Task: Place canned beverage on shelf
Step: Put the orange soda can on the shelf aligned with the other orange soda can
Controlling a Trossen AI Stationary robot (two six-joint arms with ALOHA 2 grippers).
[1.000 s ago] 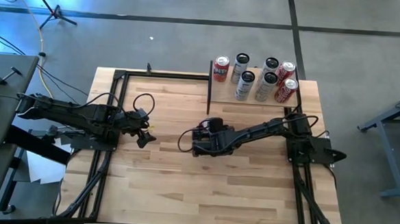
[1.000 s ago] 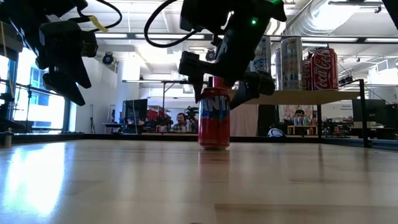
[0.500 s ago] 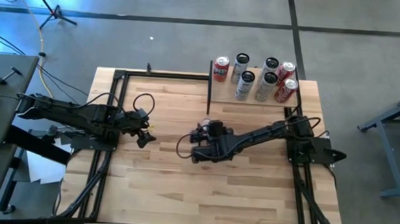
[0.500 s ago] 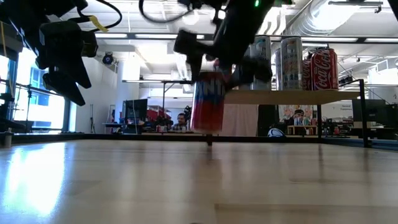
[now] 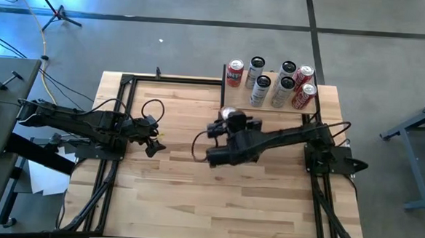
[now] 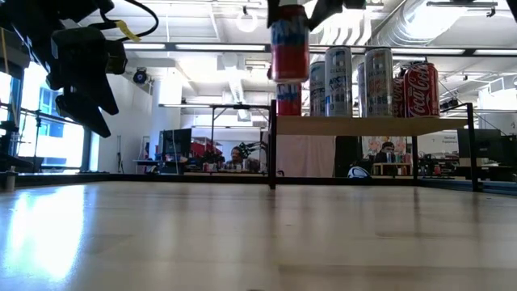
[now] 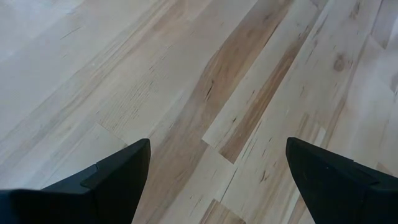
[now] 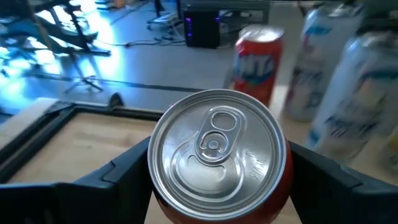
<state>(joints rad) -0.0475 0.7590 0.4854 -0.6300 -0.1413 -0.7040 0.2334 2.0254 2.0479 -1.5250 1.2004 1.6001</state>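
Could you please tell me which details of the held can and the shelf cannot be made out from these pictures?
- Held can: in the low view its top and the right tool gripping it are cut off by the upper edge.
- Its label: the right wrist view shows mainly the lid; the side is hidden below.
- Free space on the shelf: in the high view the arm covers part of the near edge.
- Labels of the shelf cans: blurred in the right wrist view.

Grey concrete floor [image 5: 202, 42] around the wood table [image 5: 172, 197], dark seam lines crossing it. Tripod stand [image 5: 54, 9] and cables upper left (blue light cast there). Low view: open office, white ceiling with light strips [image 6: 202, 48], exposed ducts [image 6: 428, 16], bright window [image 6: 40, 137] left, desks and seated people [image 6: 236, 155] far back.
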